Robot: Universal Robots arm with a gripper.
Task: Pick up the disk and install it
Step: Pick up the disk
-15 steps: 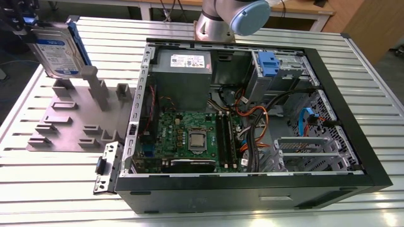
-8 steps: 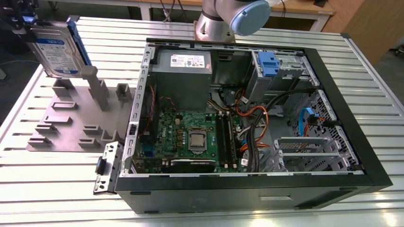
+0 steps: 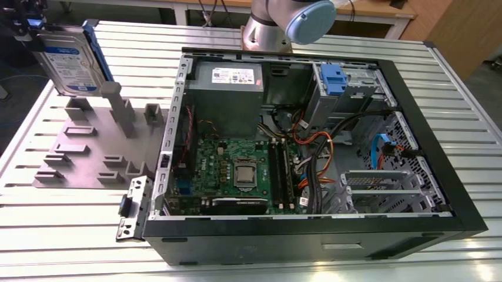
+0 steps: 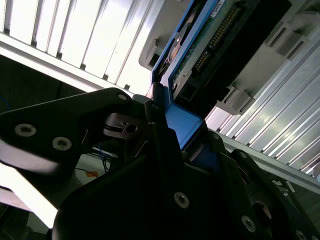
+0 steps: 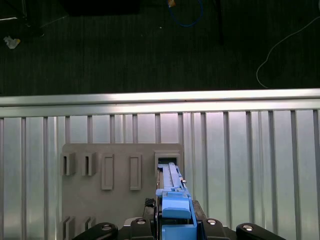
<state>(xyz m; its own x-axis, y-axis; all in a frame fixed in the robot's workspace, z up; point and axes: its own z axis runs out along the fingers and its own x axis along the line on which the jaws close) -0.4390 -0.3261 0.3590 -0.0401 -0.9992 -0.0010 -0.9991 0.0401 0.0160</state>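
So the gripper (image 5: 175, 216) is clamped on the disk (image 3: 69, 59), one finger on each side of its blue carrier frame; you can see that in both wrist views. In the exterior view the disk stands upright on edge, label facing out, over the far corner of the grey holder (image 3: 94, 147) on the exterior view's left, well apart from the open computer case (image 3: 314, 241). I can't tell if its bottom edge is clear of the holder's tall posts or down between them. My worry is that the hold looks to be on the plastic frame at one end only. A drive is heavy, so it could swing or slip in the fingers if anything jerks. If the bottom edge snags a post, it could twist in the grip. The case is also full of loose cables (image 3: 314, 147), and those could foul it.
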